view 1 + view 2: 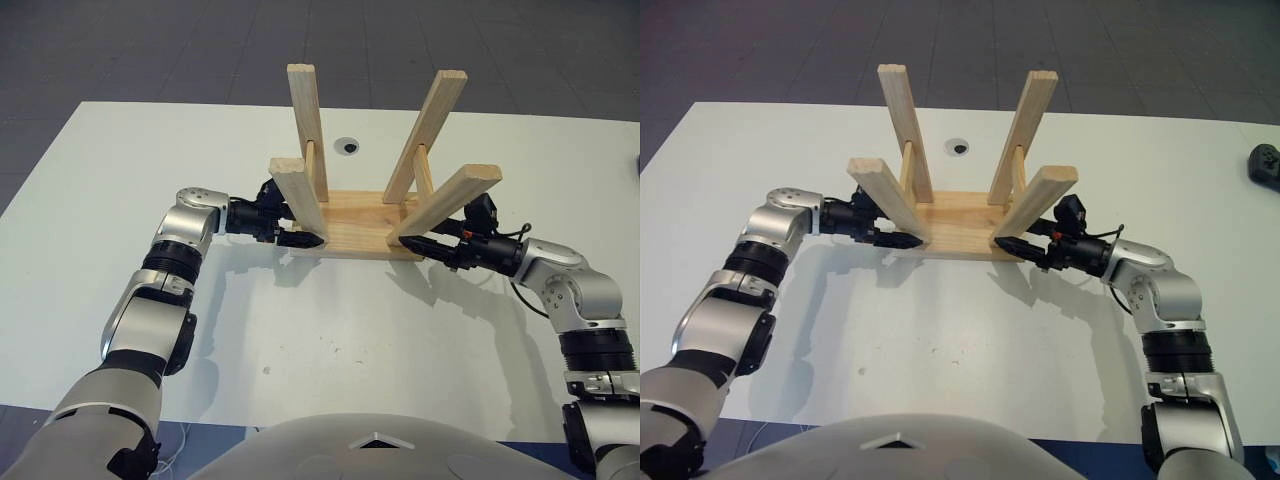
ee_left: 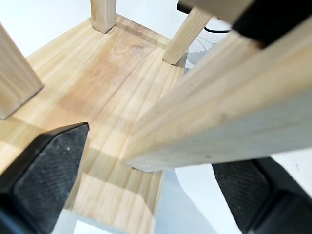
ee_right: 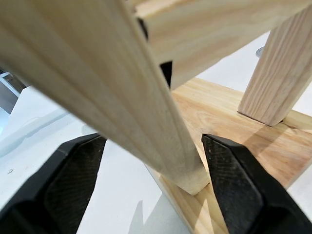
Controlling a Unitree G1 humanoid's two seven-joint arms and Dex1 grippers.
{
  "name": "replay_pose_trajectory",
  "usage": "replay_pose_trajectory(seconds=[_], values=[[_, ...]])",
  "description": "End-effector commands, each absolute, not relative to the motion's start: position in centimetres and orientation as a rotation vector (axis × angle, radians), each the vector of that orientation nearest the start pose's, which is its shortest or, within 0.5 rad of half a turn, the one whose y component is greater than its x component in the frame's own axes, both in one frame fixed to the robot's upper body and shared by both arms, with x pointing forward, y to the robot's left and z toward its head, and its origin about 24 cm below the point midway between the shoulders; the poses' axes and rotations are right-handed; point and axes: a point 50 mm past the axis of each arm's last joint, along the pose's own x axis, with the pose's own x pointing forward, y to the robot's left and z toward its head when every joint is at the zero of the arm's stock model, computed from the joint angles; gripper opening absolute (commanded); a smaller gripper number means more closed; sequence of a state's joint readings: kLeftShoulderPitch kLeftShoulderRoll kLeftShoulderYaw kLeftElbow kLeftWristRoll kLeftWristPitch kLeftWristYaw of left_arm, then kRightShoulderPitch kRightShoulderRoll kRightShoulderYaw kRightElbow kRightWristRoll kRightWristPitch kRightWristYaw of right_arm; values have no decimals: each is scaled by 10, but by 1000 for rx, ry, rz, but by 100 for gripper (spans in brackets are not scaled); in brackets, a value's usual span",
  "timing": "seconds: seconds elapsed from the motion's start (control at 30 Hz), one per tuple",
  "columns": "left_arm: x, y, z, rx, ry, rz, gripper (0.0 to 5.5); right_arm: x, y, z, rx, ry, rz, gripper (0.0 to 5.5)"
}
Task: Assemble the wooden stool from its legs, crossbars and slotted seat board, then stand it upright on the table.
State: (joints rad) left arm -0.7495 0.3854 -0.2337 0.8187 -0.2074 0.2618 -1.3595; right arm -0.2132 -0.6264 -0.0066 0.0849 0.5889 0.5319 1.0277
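The wooden stool lies upside down on the white table (image 1: 120, 180), its seat board (image 1: 355, 225) flat and its legs pointing up. Thin crossbars (image 1: 318, 170) join the legs on each side. My left gripper (image 1: 290, 222) is at the foot of the near left leg (image 1: 298, 195). It is open, with the leg between its pads (image 2: 44, 180) and a gap on one side. My right gripper (image 1: 440, 235) is open in the same way around the base of the near right leg (image 1: 450, 200), one pad (image 3: 234, 185) on each side of it.
A round cable hole (image 1: 348, 146) sits in the table just behind the stool. A dark object (image 1: 1265, 160) lies at the table's far right edge. Bare tabletop stretches in front of the stool and to both sides.
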Motion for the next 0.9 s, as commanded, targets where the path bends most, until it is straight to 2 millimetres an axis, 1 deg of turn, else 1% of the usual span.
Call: replay_pose_trajectory(seconds=[0.03,0.2,0.23,0.37,0.5,0.57,0.67,0.8,0.9], values=[[338,145,74,59,509,-1367,330,263,-215,80,165,375,1014,287],[337,143,72,53,517,-1388,239,261,-216,76,167,383,993,202],[336,142,72,47,520,-1397,215,260,-216,76,166,384,991,197],[333,142,76,15,547,-1436,201,259,-216,75,169,388,986,195],[332,142,86,-66,589,-1452,191,251,-214,80,233,406,1003,186],[330,142,94,-106,617,-1462,189,243,-213,86,277,422,1015,176],[327,140,107,-194,648,-1460,186,234,-211,102,363,417,1038,164],[323,137,126,-330,693,-1417,173,230,-214,129,562,364,1024,145],[320,134,139,-383,738,-1388,157,230,-219,140,691,334,979,134]])
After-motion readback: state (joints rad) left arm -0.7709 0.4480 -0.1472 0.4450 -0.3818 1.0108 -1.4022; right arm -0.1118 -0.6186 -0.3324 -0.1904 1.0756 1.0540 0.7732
